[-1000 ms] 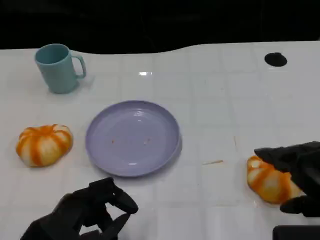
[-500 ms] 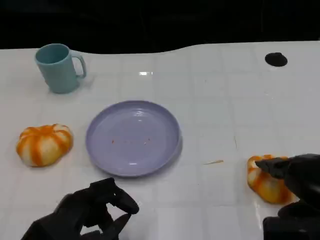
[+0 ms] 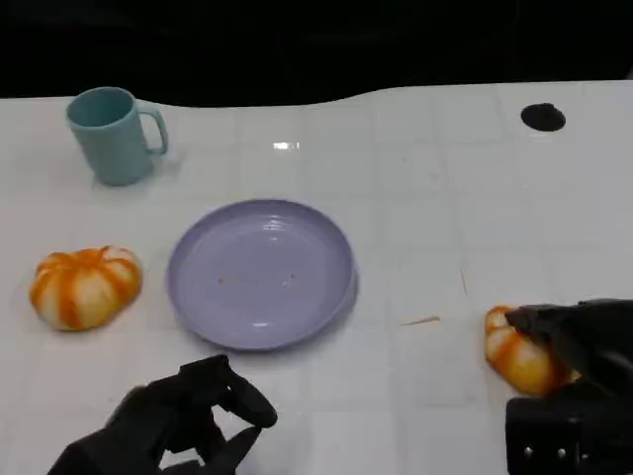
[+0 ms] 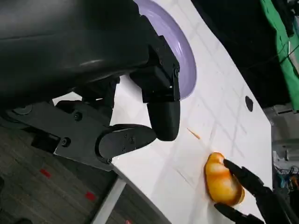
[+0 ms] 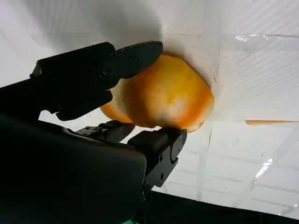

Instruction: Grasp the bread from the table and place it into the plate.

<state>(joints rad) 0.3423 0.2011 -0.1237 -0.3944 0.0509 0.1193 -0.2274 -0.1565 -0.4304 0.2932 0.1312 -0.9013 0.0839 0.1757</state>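
1. The white tiled table (image 3: 435,198) carries everything; its far edge meets a dark background.
2. The round lilac plastic plate (image 3: 261,272) lies near the table's middle.
3. The left hand (image 3: 178,421) hovers at the near edge, fingers curled in on nothing.
4. The right hand (image 3: 579,341) is open around the orange-and-white glazed bread (image 3: 516,354) by the right edge, fingers above and below it.
5. A second orange-and-white bread (image 3: 83,287) sits near the left edge.
6. The teal ceramic mug (image 3: 111,135) stands at the far left corner.
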